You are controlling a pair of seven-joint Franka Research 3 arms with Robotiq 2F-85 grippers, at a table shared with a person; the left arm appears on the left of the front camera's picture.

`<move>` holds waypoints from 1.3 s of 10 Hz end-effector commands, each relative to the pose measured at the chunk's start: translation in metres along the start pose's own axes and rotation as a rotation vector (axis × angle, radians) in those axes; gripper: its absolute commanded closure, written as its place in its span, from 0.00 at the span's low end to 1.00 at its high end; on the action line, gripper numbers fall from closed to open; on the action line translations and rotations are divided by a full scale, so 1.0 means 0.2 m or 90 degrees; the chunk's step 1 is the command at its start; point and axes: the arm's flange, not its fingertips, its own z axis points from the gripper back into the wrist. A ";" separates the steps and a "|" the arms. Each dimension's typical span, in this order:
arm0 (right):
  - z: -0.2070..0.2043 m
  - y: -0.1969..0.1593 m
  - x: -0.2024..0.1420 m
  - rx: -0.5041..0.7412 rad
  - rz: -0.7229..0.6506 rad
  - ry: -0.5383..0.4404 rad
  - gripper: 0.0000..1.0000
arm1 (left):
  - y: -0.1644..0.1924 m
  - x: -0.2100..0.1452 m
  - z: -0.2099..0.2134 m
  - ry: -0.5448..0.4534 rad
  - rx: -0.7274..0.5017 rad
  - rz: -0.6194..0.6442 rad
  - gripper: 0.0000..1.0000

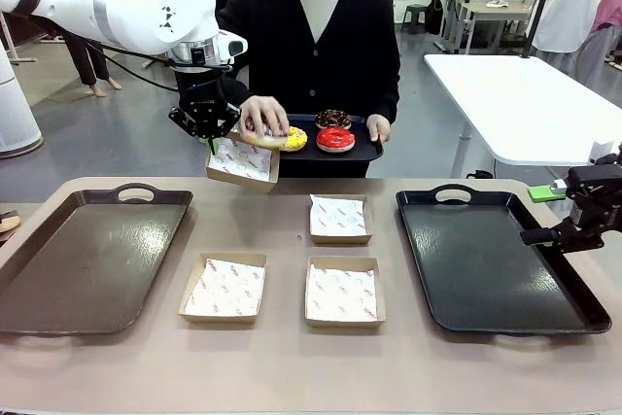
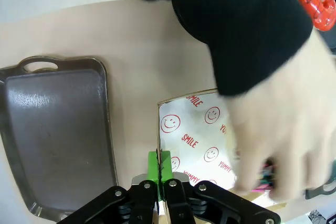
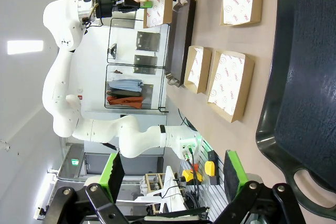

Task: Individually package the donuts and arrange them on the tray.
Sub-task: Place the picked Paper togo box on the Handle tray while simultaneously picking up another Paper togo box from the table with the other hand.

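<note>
Front view gives the layout. The left gripper (image 1: 206,123) is up past the far edge of the bench (image 1: 292,366). It is clamped on the left edge of a lined cardboard box (image 1: 241,160) and holds it in the air, slightly tilted. The person's hand (image 1: 264,116) is just above that box, holding a dark-frosted sprinkled donut. The red donut (image 1: 335,139), the yellow donut and the sprinkled chocolate donut (image 1: 332,120) sit on a small black tray (image 1: 374,151) held by the person's other hand (image 1: 379,128).

On the bench there is a brown tray (image 1: 92,255) on the left and a black tray (image 1: 496,259) on the right. Three more boxes lie between them (image 1: 338,219) (image 1: 224,287) (image 1: 342,291), all with bare liners.

Left wrist view adds grip detail: the green pads (image 2: 153,163) are pinched fully together on the box wall. The hand is motion-blurred over the smiley-print liner. Something dark and pink shows under the fingers, the donut, but it's smeared.

Right wrist view: the right gripper (image 3: 173,174) has its jaws wide apart with nothing between them, near the handle end of the black tray. In the front view it sits at that tray's right rim.
</note>
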 end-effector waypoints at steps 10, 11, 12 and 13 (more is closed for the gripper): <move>-0.01 0.00 0.00 0.005 0.001 -0.005 0.00 | 0.02 0.00 0.01 -0.006 -0.001 -0.006 1.00; -0.01 0.00 0.00 0.005 0.001 -0.005 0.00 | 0.02 0.00 0.01 -0.006 -0.001 -0.006 1.00; -0.01 0.00 0.00 0.005 0.001 -0.005 0.00 | 0.02 0.00 0.01 -0.006 -0.001 -0.006 1.00; -0.01 0.00 0.00 0.005 0.001 -0.005 0.00 | 0.02 0.00 0.01 -0.006 -0.001 -0.006 1.00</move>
